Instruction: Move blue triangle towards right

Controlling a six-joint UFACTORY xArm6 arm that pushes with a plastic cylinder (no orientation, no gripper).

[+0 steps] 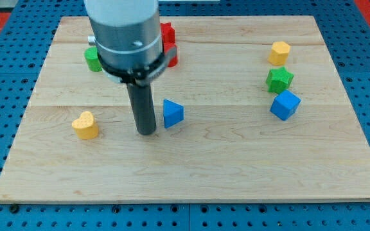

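The blue triangle sits near the middle of the wooden tabletop. My tip is just to its left, very close, maybe touching; I cannot tell for sure. There is no pincer here, only a dark rod, so nothing opens or shuts.

I think the push to the right of the frame is about to start or has just started. The tip looks a little lower in the frame than the middle of the triangle. If I push off-center like that, the triangle may spin or slip away upward instead of going straight.

Far on the right sit a blue cube, a green star and a yellow block. If I push too far, the triangle may bump the blue cube.

The yellow heart at the left is out of the way.
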